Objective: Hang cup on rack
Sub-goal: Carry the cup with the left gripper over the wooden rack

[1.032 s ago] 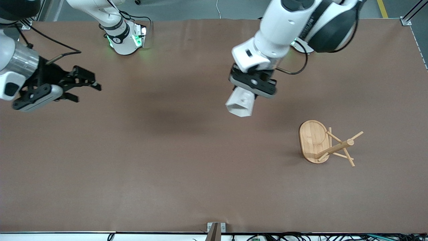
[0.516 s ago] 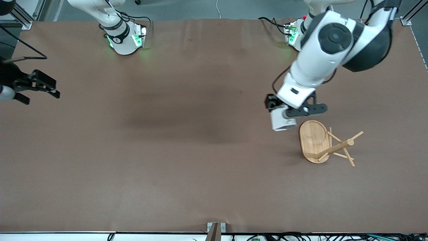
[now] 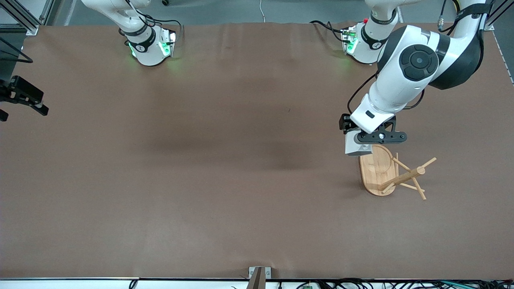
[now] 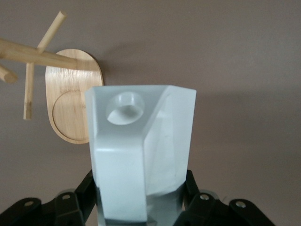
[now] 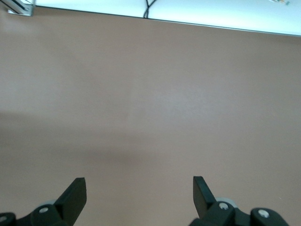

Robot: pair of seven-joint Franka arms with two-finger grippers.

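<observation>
The white faceted cup (image 3: 355,147) is held in my left gripper (image 3: 363,140), which is shut on it over the table at the edge of the rack's oval base (image 3: 375,170). The bamboo rack (image 3: 401,176) stands toward the left arm's end of the table, its post and thin pegs all bare. In the left wrist view the cup (image 4: 141,150) fills the middle between the gripper's (image 4: 139,200) black fingers. The round hole in its handle (image 4: 124,108) faces the camera, and the rack (image 4: 70,108) shows past it. My right gripper (image 5: 138,188) is open and empty, and shows at the edge of the front view (image 3: 24,96).
The brown table mat (image 3: 225,180) is bare apart from the rack. The two arm bases (image 3: 150,46) stand along the table's edge farthest from the front camera. A small metal bracket (image 3: 259,273) sits at the table's edge nearest to that camera.
My left arm has carried the cup from over the table's middle to the rack's base. My right gripper has drawn back toward the right arm's end of the table.
</observation>
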